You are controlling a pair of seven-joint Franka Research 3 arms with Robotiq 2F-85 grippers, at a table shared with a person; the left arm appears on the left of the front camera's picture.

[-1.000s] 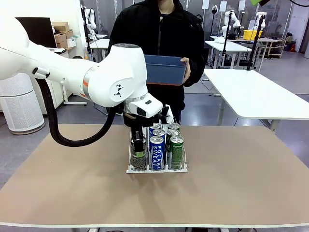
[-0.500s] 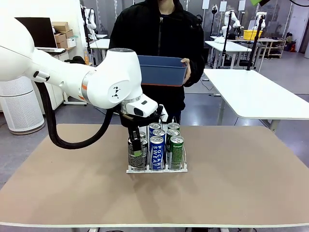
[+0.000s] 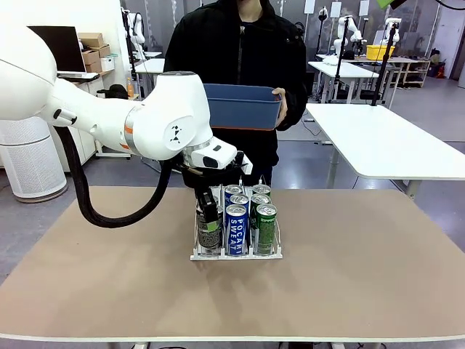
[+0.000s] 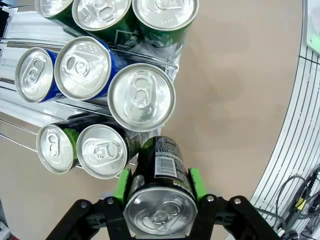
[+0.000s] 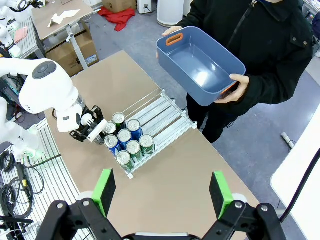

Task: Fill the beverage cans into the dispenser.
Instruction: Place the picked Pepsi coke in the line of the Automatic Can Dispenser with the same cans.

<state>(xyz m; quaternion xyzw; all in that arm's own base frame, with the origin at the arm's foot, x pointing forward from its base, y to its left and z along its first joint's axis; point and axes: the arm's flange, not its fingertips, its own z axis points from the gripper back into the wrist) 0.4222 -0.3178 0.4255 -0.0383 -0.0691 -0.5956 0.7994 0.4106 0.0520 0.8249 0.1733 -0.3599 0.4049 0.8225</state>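
Black, blue and green beverage cans (image 3: 236, 227) stand upright in the dispenser (image 3: 235, 254).

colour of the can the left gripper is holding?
Black with a barcode and silver top: the can in the left gripper. Clearest in the left wrist view.

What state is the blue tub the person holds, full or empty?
Empty. The right wrist view looks down into the blue tub and shows only its bare floor, while the person's hand grips its rim.

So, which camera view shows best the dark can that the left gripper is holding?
The left wrist view: the dark can sits close up between the left gripper's green pads, silver top and barcode clear. The front view shows it partly behind the fingers, at the dispenser's left lane. In the right wrist view it is too small to tell.
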